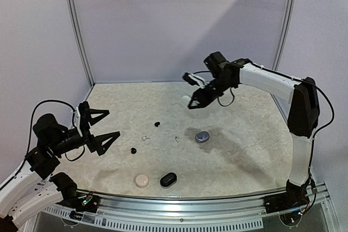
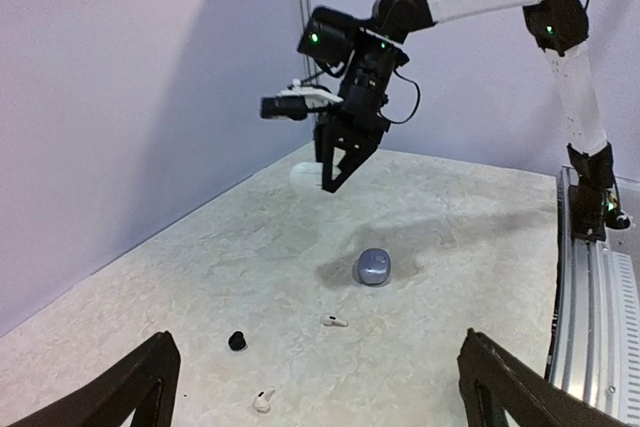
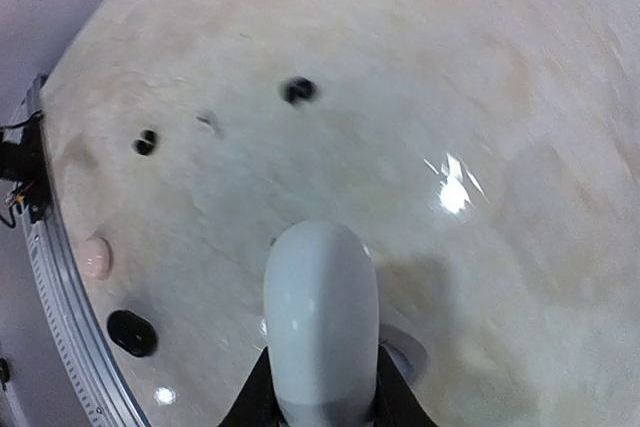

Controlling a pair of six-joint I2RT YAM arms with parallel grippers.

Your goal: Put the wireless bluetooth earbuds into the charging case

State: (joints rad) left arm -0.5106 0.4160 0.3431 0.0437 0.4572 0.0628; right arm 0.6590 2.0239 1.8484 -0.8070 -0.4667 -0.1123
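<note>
**Step in hand (my judgement): case retrieval, before any insertion.**

The right gripper is pinched on a white charging case and holds it in the air over the far part of the table, clear of the surface. In the right wrist view the case shows a smooth, closed-looking shell (I cannot make out its lid seam). The left gripper is spread wide with nothing between its fingers, above the near left of the table.

**Location of parts.** I see no earbud seated in any case.
- The first white earbud lies near the grey case.
- The second white earbud lies nearer the left arm.
- The far black earbud and the near black earbud lie apart from both.
- A cream case and a black case sit side by side at the near edge.

**Next move, as I read it.** The held case must be opened and steadied. I would then bring the left gripper down over the second white earbud. Such a tiny part needs a centred, square closure, or it will likely skid away.
</note>
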